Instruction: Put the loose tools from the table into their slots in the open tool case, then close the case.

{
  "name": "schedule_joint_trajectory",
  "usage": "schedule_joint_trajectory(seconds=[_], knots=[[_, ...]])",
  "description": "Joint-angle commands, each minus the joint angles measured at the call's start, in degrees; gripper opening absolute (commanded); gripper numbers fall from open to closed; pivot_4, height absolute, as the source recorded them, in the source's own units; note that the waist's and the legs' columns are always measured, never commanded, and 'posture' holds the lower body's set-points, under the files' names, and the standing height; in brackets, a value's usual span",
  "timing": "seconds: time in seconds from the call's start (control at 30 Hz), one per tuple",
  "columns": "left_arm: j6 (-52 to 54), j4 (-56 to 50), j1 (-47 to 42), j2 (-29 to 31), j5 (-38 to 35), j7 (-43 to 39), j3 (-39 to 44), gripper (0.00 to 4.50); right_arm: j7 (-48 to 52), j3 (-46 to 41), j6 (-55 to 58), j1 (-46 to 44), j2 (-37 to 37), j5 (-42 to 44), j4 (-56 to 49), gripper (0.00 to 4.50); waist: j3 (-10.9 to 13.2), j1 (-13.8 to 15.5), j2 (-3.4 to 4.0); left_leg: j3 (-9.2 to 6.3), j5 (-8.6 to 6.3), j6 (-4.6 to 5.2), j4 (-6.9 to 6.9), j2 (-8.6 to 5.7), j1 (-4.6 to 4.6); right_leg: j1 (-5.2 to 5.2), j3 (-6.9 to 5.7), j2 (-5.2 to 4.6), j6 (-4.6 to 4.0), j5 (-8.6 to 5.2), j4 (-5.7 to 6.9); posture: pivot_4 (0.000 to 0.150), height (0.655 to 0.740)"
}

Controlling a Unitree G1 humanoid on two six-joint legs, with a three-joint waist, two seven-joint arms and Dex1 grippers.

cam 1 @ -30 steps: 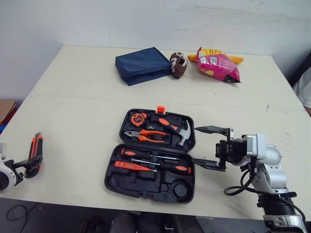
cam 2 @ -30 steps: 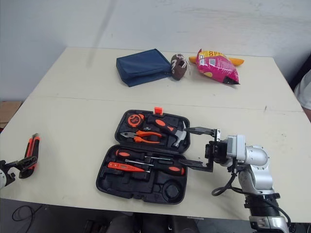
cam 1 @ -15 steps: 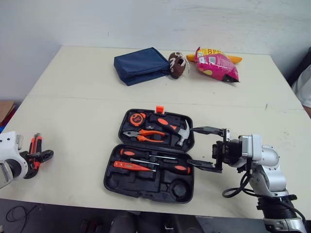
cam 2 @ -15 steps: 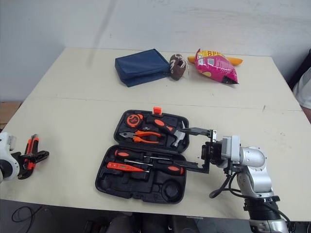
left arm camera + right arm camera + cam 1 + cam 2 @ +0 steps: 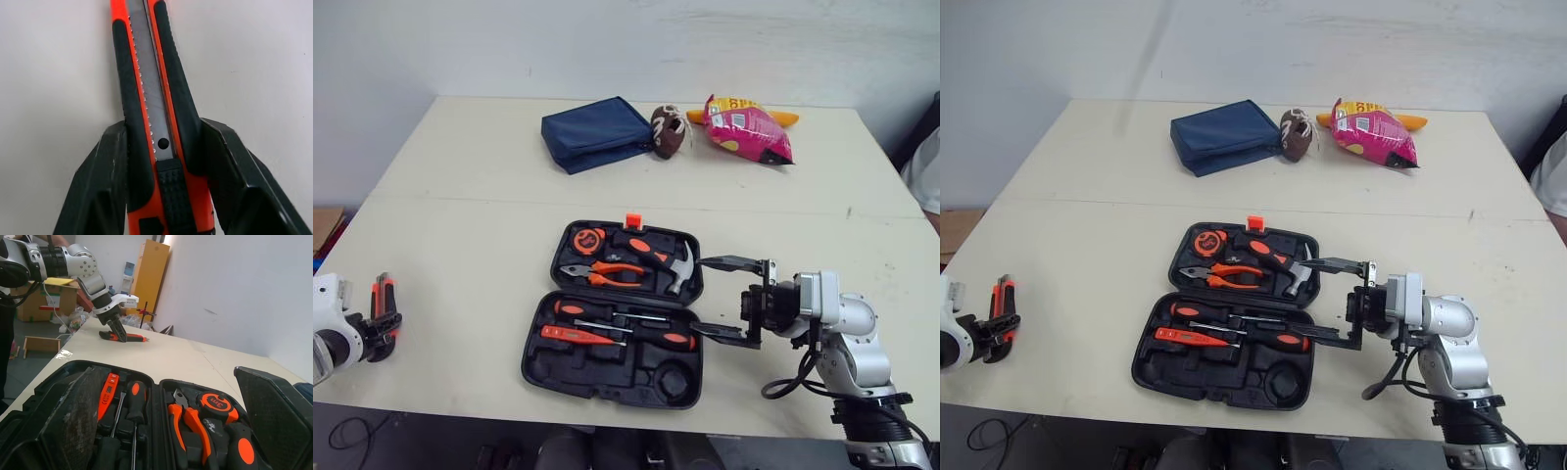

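An orange and black utility knife (image 5: 381, 296) lies near the table's left edge. My left gripper (image 5: 378, 325) is at its near end. In the left wrist view both black fingers (image 5: 107, 171) press the sides of the utility knife (image 5: 151, 98), which still rests on the table. The open black tool case (image 5: 536, 364) sits at front centre, holding a tape measure, pliers, a hammer (image 5: 668, 262) and screwdrivers (image 5: 626, 331). My right gripper (image 5: 730, 298) is just right of the case, open wide and empty, pointing at it.
A blue pouch (image 5: 595, 130), a brown ball-shaped toy (image 5: 666, 130) and a pink snack bag (image 5: 749, 132) lie at the table's back. A person's sleeve (image 5: 926, 176) shows at the right edge. Bare tabletop lies between the knife and the case.
The left gripper came down over the knife and is now closing on it, fingers against its sides. The right gripper edged slightly toward the case.
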Motion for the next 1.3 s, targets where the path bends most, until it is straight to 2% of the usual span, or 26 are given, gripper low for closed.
schedule_joint_trajectory(seconds=[0.03, 0.23, 0.33, 0.4, 0.5, 0.57, 0.63, 0.73, 0.83, 0.97, 1.2, 1.3], knots=[[-1.86, -0.1, 1.97, -1.16, 0.91, -1.12, 1.09, 1.48, -0.28, -0.75, -0.37, 0.3, -0.59, 0.18, -1.62, 4.5, 0.0, -0.11, 0.01, 0.0, 0.0, 0.0, -0.01, 0.0, 0.0, 0.0, 0.01, 0.0, 0.0, 0.0, 0.0, 0.15, 0.74], [-18.51, -5.78, 2.82, -0.31, 0.38, -9.25, 3.04, 1.48, 0.0, -1.05, -0.98, 0.49, -0.72, -0.1, -0.76, 4.5, 0.06, 0.25, -0.4, -0.05, 0.03, -0.03, 0.01, 0.03, -0.18, -0.17, -0.06, 0.02, -0.01, 0.0, 0.02, 0.15, 0.74], [-32.66, -11.4, 5.79, 2.28, 0.45, -21.86, 2.2, 1.48, 0.3, -1.34, -1.23, 0.62, -1.1, -0.22, -0.34, 4.5, -0.01, 0.34, -0.56, -0.05, 0.01, -0.02, 0.0, 0.02, -0.22, -0.14, -0.08, -0.02, -0.01, 0.0, -0.07, 0.15, 0.74], [-38.25, -13.11, 6.6, 3.0, 0.42, -26.68, 1.85, 1.48, 0.33, -1.38, -1.18, 0.63, -1.37, -0.31, -0.33, 4.5, 0.01, 0.38, -0.53, -0.05, -0.01, -0.06, -0.01, 0.01, -0.24, -0.11, -0.11, -0.07, -0.02, 0.0, -0.21, 0.15, 0.74], [-51.34, -16.66, 7.51, 5.78, 1.05, -39.51, -2.45, 1.48, 0.19, -1.76, -0.25, 0.75, -2.49, -0.09, -1.12, 4.5, 0.05, 0.34, -0.45, -0.05, -0.03, -0.07, -0.08, 0.01, -0.24, -0.07, -0.11, -0.07, -0.03, 0.0, -0.35, 0.15, 0.74], [-55.82, -19.19, 7.24, 7.26, -0.19, -46.06, -5.71, 1.48, 0.09, -1.91, 0.22, 0.88, -3.28, 0.22, -1.51, 4.5, 0.07, 0.34, -0.41, -0.03, -0.03, -0.1, -0.13, 0.01, -0.25, -0.06, -0.12, -0.05, -0.04, -0.01, -0.46, 0.15, 0.74], [-56.12, -20.37, 6.27, 9.05, -0.48, -48.77, -8.74, 1.48, -0.06, -2.01, 0.58, 1.04, -3.91, 0.47, -1.94, 4.5, 0.1, 0.15, -0.37, -0.01, -0.05, -0.15, -0.14, 0.03, -0.27, -0.06, -0.1, 0.0, -0.05, -0.02, -0.51, 0.15, 0.74], [-52.85, -24.59, -0.04, 10.38, -3.59, -51.23, -18.58, 1.48, -0.06, -2.72, 1.51, 2.07, -5.22, 1.1, -2.85, 4.5, 0.18, 0.26, -0.25, -0.01, -0.06, -0.12, -0.14, 0.05, -0.28, -0.08, -0.08, 0.08, -0.04, -0.02, -0.51, 0.15, 0.74], [-53.45, -28.02, -5.25, 11.54, 1.25, -55.23, -31.63, 1.48, 0.5, -3.72, 1.81, 3.81, -6.38, 1.5, -3.47, 4.5, 0.22, 0.38, -0.17, 0.0, -0.05, -0.1, -0.1, 0.04, -0.27, -0.04, -0.02, 0.12, 0.02, 0.01, -0.5, 0.15, 0.74], [-52.91, -27.84, -13.1, 11.4, 7.69, -56.79, -43.17, 1.48, -0.19, -5.24, 2.79, 6.43, -7.6, 1.87, -4.99, 4.5, 0.24, 0.24, -0.16, 0.05, -0.03, -0.12, -0.04, 0.04, -0.31, -0.04, 0.07, 0.19, 0.12, 0.0, -0.52, 0.15, 0.74], [-41.84, -30.3, -21.37, 11.47, 12.84, -56.11, -53.78, 1.48, -0.74, -8.16, 6.49, 13.77, -11.19, 3.8, -11.38, 4.5, 0.32, 0.27, -0.04, 0.06, -0.02, -0.14, -0.02, 0.04, -0.28, -0.05, 0.23, 0.3, 0.28, -0.09, -0.46, 0.15, 0.74], [-38.74, -31.82, -22.64, 12.42, 13.28, -58.43, -56.98, 1.48, -2.1, -9.61, 8.33, 16.27, -12.02, 4.67, -14.14, 4.5, 0.32, 0.38, -0.04, 0.05, -0.01, -0.13, 0.04, 0.0, -0.3, -0.04, 0.33, 0.31, 0.38, -0.13, -0.41, 0.15, 0.74]])
